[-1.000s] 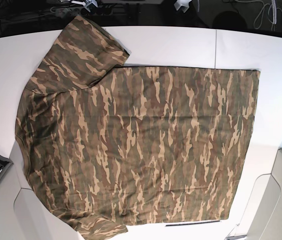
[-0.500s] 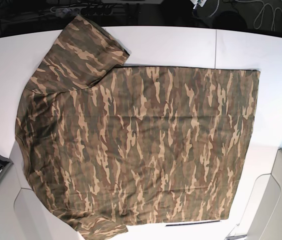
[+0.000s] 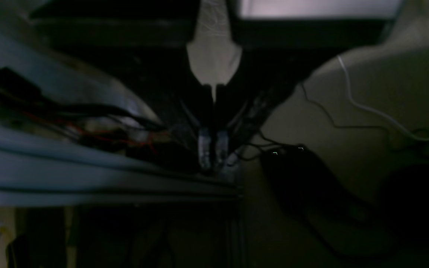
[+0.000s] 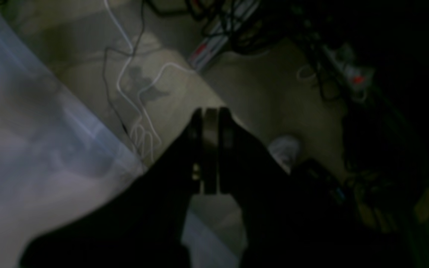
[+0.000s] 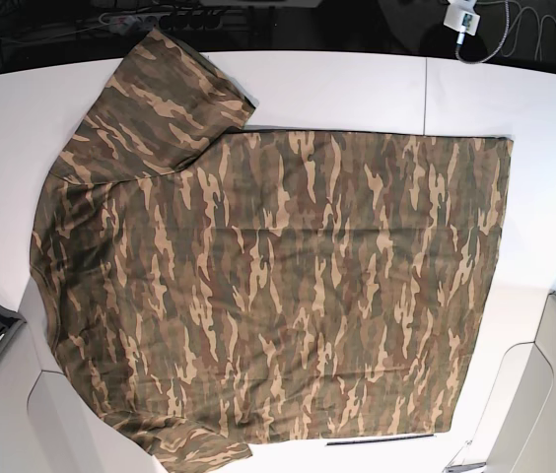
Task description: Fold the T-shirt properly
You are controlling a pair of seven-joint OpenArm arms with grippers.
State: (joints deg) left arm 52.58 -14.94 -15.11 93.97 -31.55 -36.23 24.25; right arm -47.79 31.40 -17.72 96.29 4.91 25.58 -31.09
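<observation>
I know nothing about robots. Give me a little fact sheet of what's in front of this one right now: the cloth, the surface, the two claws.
item: T-shirt, camouflage print
state: spread flat, unfolded, both sleeves out
surface: white table
left gripper: shut, empty, away from the shirt
right gripper: shut, empty, above floor and cables
folding: not yet begun
</observation>
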